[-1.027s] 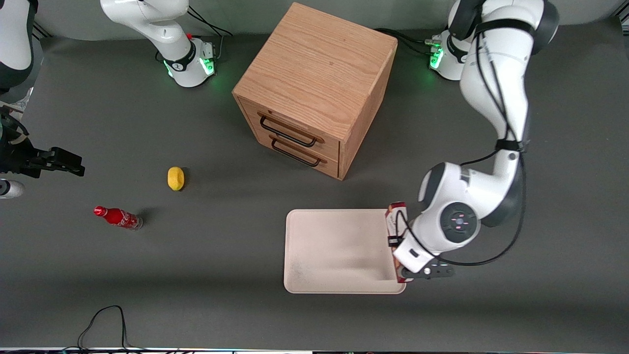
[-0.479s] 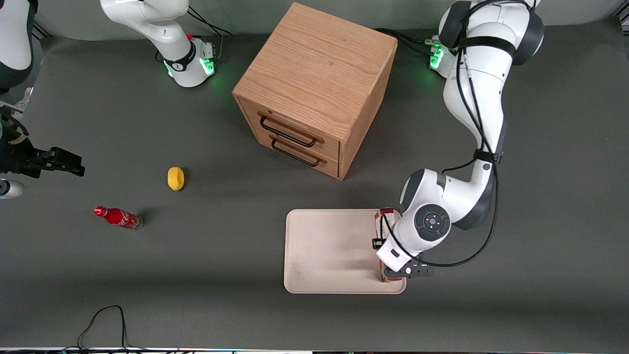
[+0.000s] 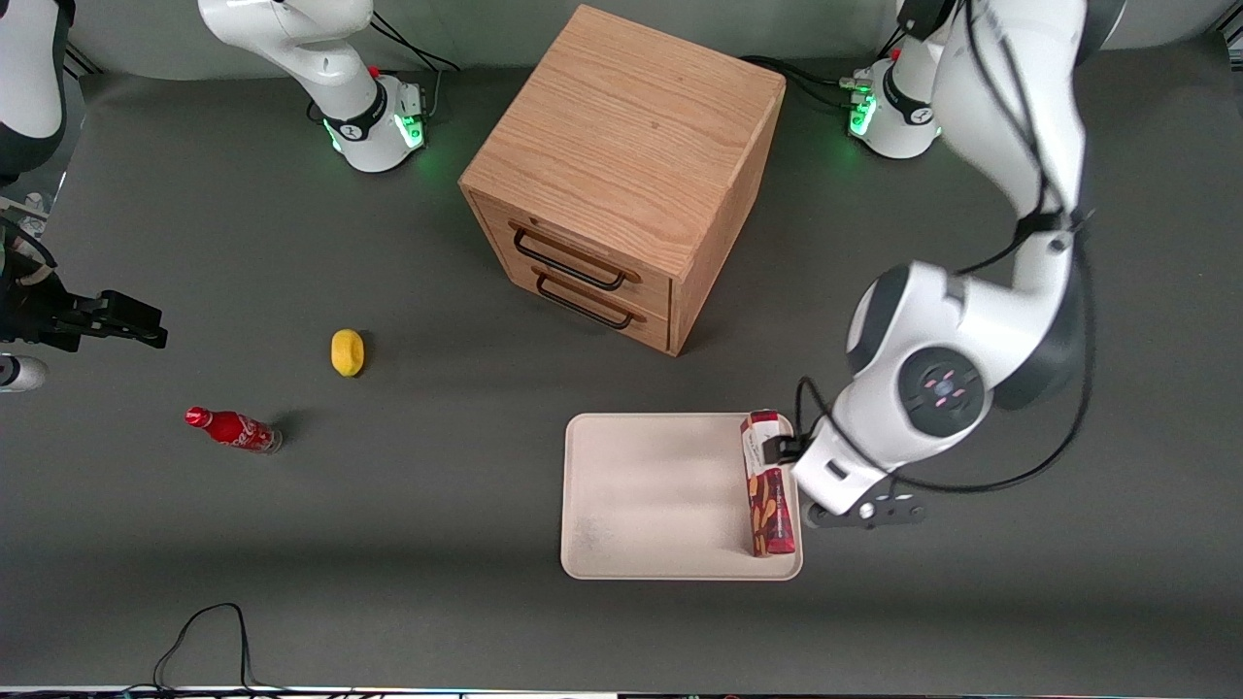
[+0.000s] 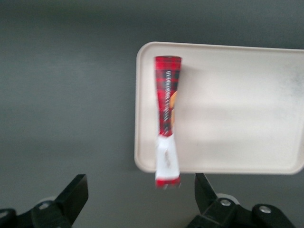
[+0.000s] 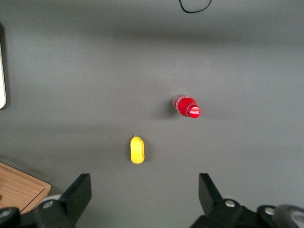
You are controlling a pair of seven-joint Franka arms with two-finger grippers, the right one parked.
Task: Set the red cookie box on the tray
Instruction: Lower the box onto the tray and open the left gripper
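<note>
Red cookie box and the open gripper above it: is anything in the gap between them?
Nothing. The left wrist view shows the gripper open, its fingers clear of the red cookie box, which rests on the tray along its edge.

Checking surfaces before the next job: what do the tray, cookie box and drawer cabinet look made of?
Tray: likely matte cream plastic, with moulded rounded corners.
Red cookie box: printed cardboard, judging by its sharp folded edges.
Drawer cabinet: wood or veneer, with visible grain.
The gripper is open above the box.

A wooden drawer cabinet (image 3: 621,175) is sitting mid-table on the dark grey tabletop (image 3: 408,544), green lights glowing near it, and a black cable (image 3: 209,636) is looping nearer the camera.
</note>
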